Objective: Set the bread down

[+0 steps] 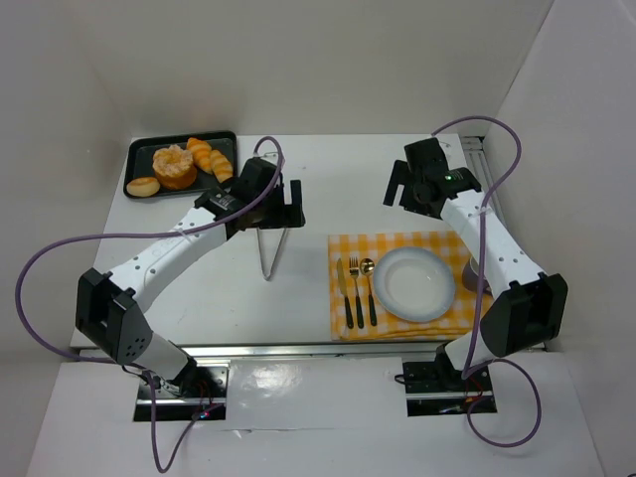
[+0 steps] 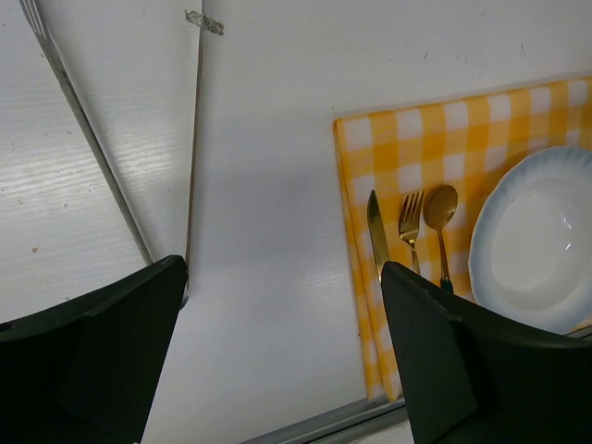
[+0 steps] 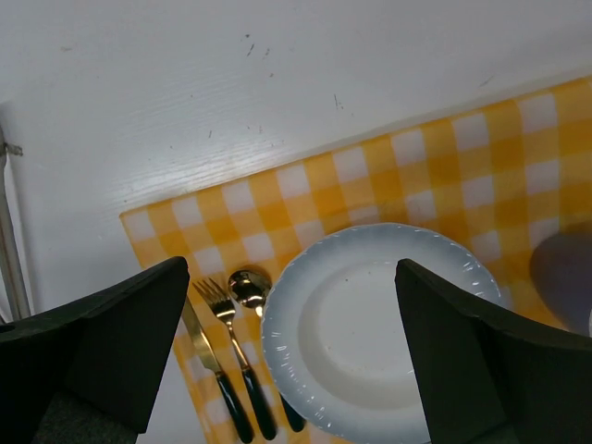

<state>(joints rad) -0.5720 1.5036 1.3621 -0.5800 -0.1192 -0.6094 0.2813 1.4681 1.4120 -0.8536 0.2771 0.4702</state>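
Since the bread (image 1: 176, 167) sits on the tray (image 1: 142, 152) at far left & the plate (image 1: 414, 283) is bare, my left gripper (image 1: 289, 206) hangs wide & empty near the tray, ready to pick; right gripper (image 1: 397, 187) wide too.

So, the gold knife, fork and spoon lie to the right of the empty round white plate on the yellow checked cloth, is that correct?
Not quite: the gold knife, gold fork and gold spoon lie to the left of the empty round white plate, not the right, on the yellow checked cloth. The top external view shows it.
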